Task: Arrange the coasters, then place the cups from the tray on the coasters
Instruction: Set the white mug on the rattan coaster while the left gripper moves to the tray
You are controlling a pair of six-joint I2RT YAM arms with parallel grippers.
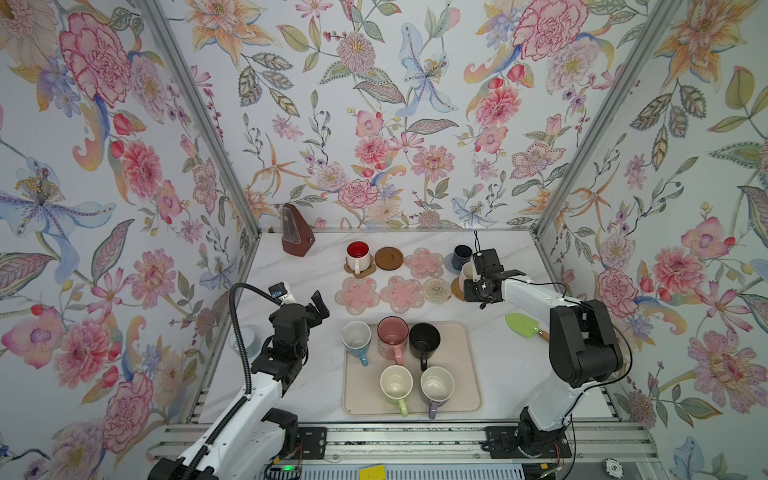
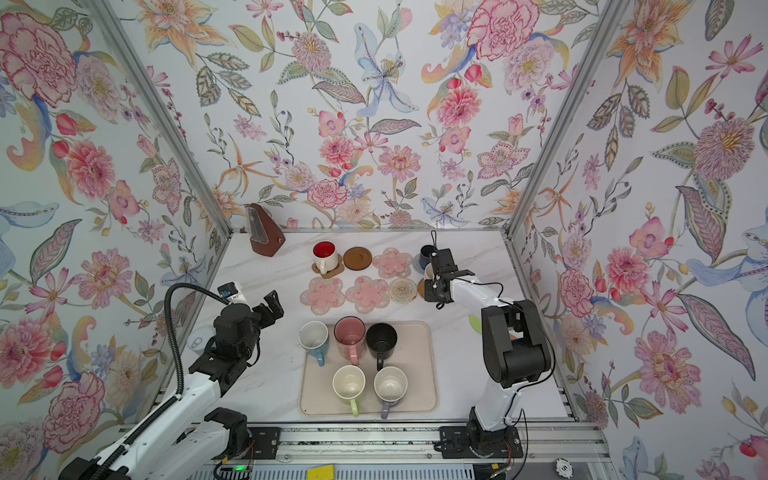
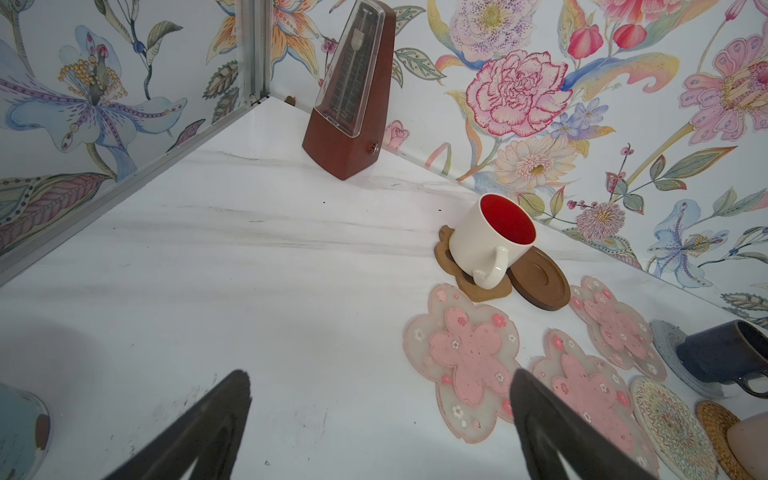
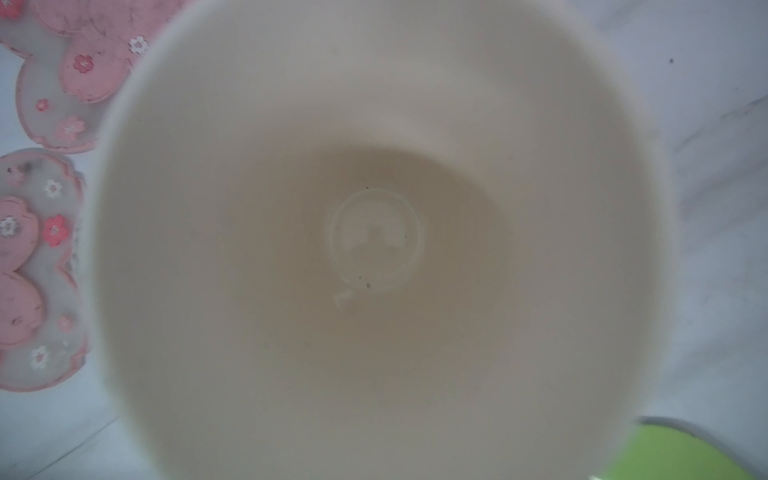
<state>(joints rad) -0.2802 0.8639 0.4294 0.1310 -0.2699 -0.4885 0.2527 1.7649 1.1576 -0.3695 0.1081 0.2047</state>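
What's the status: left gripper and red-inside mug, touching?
Apart. The left wrist view shows bare table between the open left gripper and the red-inside mug on its paw coaster.

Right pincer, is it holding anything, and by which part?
The right pincer is shut on the cream mug over the tan woven coaster; the grip spot is hidden. The left pincer is open, empty.

A brown metronome (image 1: 297,232) stands upright, and a green spatula (image 1: 523,325) lies well apart.

White marble table (image 1: 316,386) with coasters (image 1: 358,294), beige tray (image 1: 467,386), brown metronome (image 1: 296,232), green spatula (image 1: 523,324).
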